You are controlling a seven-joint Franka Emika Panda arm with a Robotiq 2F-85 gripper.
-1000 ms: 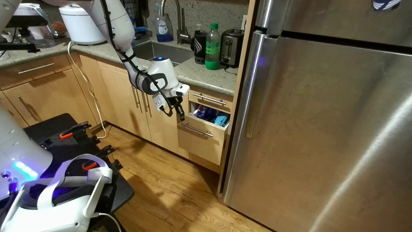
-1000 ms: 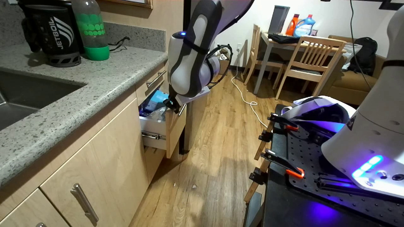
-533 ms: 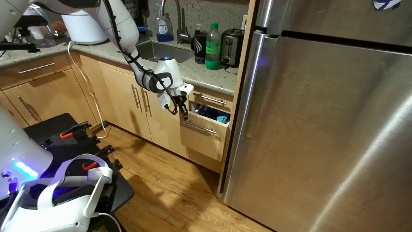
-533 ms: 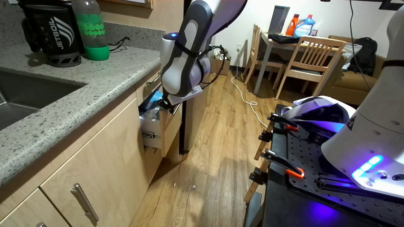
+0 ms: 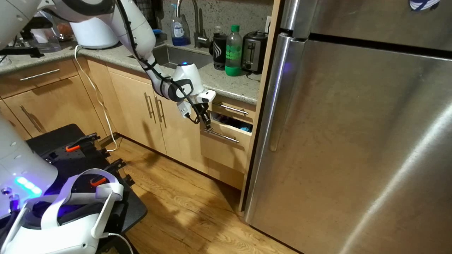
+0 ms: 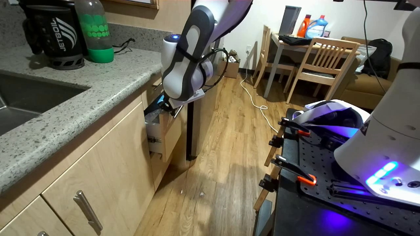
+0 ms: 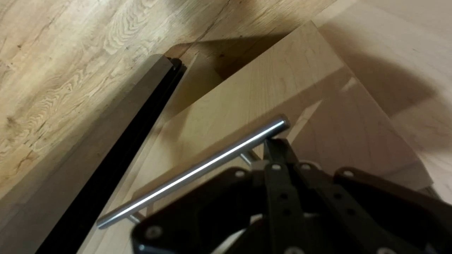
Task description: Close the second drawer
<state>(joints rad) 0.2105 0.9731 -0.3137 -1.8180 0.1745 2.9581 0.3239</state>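
The second drawer (image 5: 224,150) is a light maple front with a silver bar handle (image 5: 222,135), and it stands partly open in both exterior views. Its front also shows in an exterior view (image 6: 172,136) and in the wrist view (image 7: 254,95). A bit of blue packet (image 5: 246,129) shows inside. My gripper (image 5: 207,127) is at the upper part of the drawer front, by one end of the handle. In the wrist view my gripper (image 7: 279,144) has its fingers together, tips against the handle's end (image 7: 275,127), with nothing seen between them. The exact contact on the front is hidden.
The slimmer drawer (image 5: 236,115) above is shut. The steel fridge (image 5: 353,141) stands close beside the drawer. The stone countertop (image 5: 229,86) overhangs above. Tall cabinet doors (image 5: 134,106) are on the drawer's other side. A headset (image 5: 67,225) lies by the robot base.
The second drawer has slid inward toward the cabinet, and its opening has narrowed. My gripper has moved with it in the same direction, staying at the handle's end.
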